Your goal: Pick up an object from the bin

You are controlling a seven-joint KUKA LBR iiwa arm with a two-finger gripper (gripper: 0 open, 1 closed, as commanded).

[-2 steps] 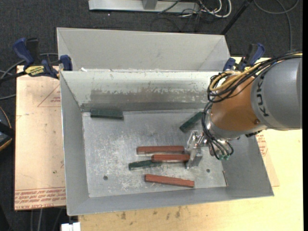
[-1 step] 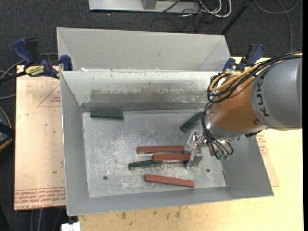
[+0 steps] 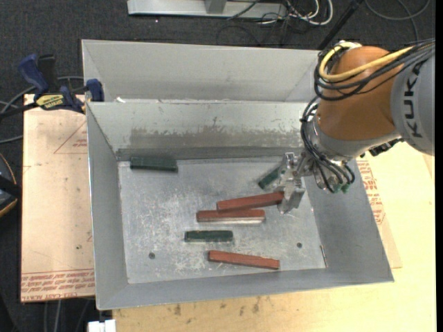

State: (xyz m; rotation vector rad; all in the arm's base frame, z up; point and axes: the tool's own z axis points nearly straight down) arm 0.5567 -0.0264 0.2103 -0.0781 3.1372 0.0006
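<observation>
My gripper (image 3: 291, 189) is low in the right half of the bin, open, at the right end of a red-brown bar (image 3: 249, 201) that lies slanted on the floor. One fingertip (image 3: 296, 200) sits just right of that end, and the other stands above it. A short dark green bar (image 3: 268, 179) lies just left of the upper finger. A second red-brown bar (image 3: 230, 216) with a pale edge lies directly below the first, touching it.
A dark green bar (image 3: 208, 236) and another red-brown bar (image 3: 243, 259) lie toward the bin's front. A further dark green bar (image 3: 154, 163) rests at the back left by the wall. The arm's orange cover and cables hang over the bin's right wall.
</observation>
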